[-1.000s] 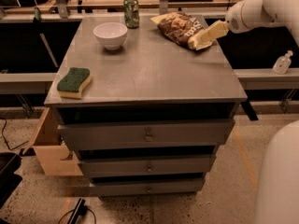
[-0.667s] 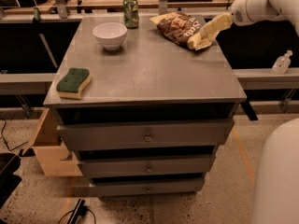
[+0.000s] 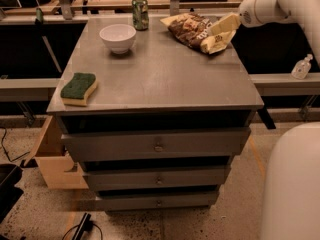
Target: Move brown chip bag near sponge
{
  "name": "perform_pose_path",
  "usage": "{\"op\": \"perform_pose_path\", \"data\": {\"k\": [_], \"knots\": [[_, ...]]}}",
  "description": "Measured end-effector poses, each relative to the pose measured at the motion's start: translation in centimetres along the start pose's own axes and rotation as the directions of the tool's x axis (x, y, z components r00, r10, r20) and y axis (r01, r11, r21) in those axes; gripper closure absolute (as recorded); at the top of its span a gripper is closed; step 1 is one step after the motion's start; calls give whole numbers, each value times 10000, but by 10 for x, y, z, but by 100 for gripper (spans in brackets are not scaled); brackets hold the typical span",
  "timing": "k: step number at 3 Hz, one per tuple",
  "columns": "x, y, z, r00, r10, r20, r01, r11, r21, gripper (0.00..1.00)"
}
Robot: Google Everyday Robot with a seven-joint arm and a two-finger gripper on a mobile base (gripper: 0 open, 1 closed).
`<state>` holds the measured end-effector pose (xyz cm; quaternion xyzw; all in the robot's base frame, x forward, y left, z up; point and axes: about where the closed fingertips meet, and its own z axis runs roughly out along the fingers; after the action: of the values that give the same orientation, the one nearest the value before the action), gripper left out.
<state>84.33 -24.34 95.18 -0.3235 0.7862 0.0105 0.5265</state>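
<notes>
The brown chip bag (image 3: pixel 189 28) lies crinkled at the far right of the grey cabinet top (image 3: pixel 165 79), its tan end (image 3: pixel 216 45) pointing right. My gripper (image 3: pixel 223 25) comes in from the right on the white arm (image 3: pixel 265 5) and sits right at the bag's right end, just above it; I cannot tell whether it touches the bag. The sponge (image 3: pixel 79 88), yellow with a green top, lies at the near left edge of the top, far from the bag.
A white bowl (image 3: pixel 117 37) and a green can (image 3: pixel 140 13) stand at the far left of the top. Drawers (image 3: pixel 157 146) front the cabinet. A cardboard box (image 3: pixel 52 156) sits at lower left, a clear bottle (image 3: pixel 302 67) on the right ledge, part of my white arm (image 3: pixel 292 184) at bottom right.
My gripper has moved a little up and back along the bag's right end. The bag, sponge, bowl and can have not visibly moved.
</notes>
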Motion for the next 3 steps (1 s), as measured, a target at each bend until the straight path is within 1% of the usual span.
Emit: {"op": "perform_pose_path", "data": {"k": [1,2,3], "knots": [[-11,7,31,9987,258,446,-250,9995,-178,0],[-11,16,64,9966,640,527,-614,9969,-486,0],[-1,26,90,9954,943,177,-928,9932,-698,0]]}}
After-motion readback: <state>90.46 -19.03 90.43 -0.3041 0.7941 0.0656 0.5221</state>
